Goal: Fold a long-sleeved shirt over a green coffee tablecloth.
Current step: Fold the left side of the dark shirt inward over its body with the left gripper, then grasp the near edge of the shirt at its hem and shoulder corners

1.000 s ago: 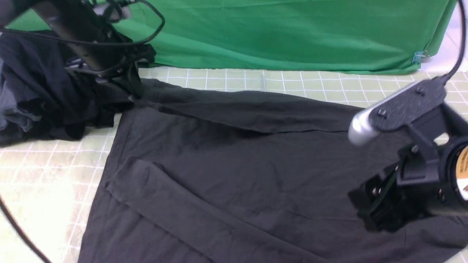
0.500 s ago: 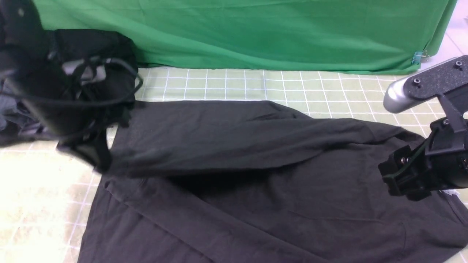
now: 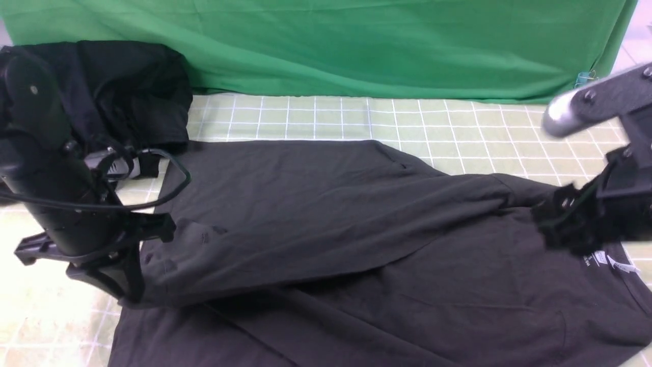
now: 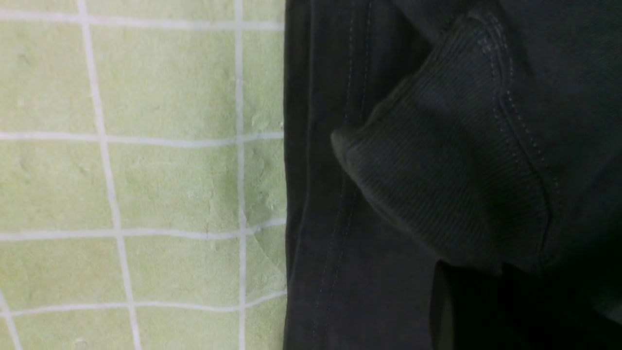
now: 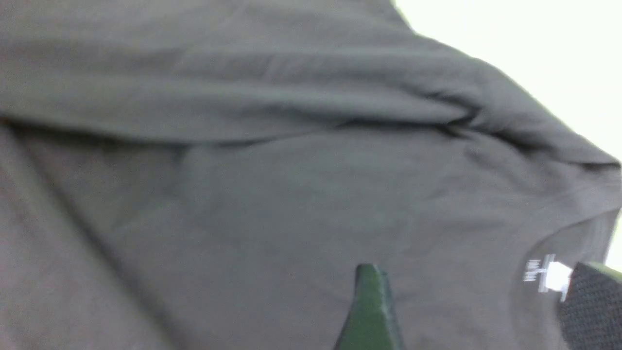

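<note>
While the long-sleeved shirt (image 3: 326, 219) lies spread across the green coffee tablecloth (image 3: 458, 127) on the table, the front view shows its far part folded forward over the body, running from the left hem side towards the collar on the right. The left end effector (image 3: 119, 283) sits low at the shirt's left edge, touching the end of the folded layer; whether its jaws are closed on the fabric cannot be told here. The right end effector (image 3: 565, 229), blurred, hangs just above the collar area, beside the white neck label (image 3: 608, 260). A heap of dark garments (image 3: 127, 86) rests at the far left, against a plain deep-green cloth (image 3: 356, 46) that carries a small clip (image 3: 586, 79) at its right end.

In the left wrist view, the shirt's stitched hem meets the gridded tablecloth along a straight edge, and a ribbed sleeve cuff (image 4: 437, 184) lies on top of the dark fabric. Only dark fingertips appear at the bottom edge, so the grip stays unclear.

In the right wrist view, the two fingers (image 5: 371, 311) stand wide apart over the creased shirt with nothing between them, one of them next to the neck label.
</note>
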Robot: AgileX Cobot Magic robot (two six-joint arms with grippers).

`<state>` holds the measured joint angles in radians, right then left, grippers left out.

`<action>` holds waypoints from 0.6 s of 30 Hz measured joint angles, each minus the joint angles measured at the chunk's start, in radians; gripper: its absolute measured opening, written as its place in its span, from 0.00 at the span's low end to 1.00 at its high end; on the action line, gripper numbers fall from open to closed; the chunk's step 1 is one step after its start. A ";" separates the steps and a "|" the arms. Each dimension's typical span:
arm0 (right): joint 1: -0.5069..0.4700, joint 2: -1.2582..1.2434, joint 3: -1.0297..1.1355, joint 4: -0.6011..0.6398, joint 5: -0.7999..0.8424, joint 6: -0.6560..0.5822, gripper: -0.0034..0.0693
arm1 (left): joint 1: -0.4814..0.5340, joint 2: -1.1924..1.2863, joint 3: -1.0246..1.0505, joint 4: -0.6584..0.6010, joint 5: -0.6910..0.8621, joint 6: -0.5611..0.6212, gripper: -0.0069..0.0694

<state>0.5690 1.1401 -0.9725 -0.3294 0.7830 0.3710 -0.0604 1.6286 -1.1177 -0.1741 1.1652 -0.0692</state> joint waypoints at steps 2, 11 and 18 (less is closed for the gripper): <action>-0.089 0.029 -0.052 0.005 0.002 -0.029 0.71 | 0.000 -0.001 0.000 0.001 0.017 0.008 0.29; -0.322 0.353 -0.403 0.400 0.069 -0.473 0.71 | -0.001 -0.001 -0.055 0.037 0.046 0.042 0.72; -0.246 0.735 -0.770 0.455 0.082 -0.646 0.71 | -0.144 0.010 -0.087 0.045 -0.091 0.007 0.53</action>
<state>0.3228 1.8749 -1.7430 0.1252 0.8653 -0.2752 -0.2046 1.6390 -1.2050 -0.1295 1.0745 -0.0625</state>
